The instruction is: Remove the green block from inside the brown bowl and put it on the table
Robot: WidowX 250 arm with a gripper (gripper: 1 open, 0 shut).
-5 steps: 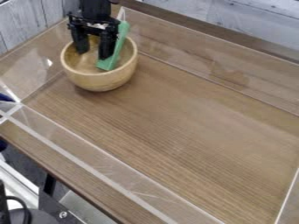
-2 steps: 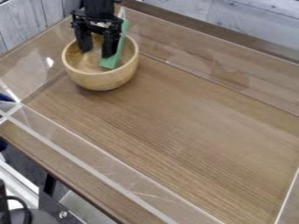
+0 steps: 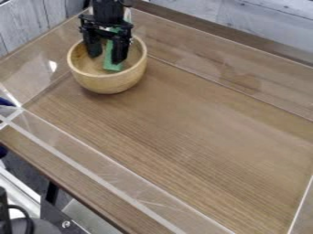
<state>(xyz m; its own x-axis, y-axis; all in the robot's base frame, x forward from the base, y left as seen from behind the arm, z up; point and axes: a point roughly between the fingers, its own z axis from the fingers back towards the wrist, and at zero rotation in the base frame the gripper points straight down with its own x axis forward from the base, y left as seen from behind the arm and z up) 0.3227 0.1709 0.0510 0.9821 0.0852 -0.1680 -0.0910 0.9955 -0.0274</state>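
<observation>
Spread gripper over the brown bowl
Its dark, angular fingers stand apart; the flat green block leans inside the smooth, round, thick-walled bowl (pale wood against the streaky brown grain of the table).

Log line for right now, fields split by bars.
pincer: open, over bowl | green block: inside brown bowl, leaning | bowl: upright on table | removal: not done

The robot's black jaws point downward, spread wide, at the top of the view.
</observation>
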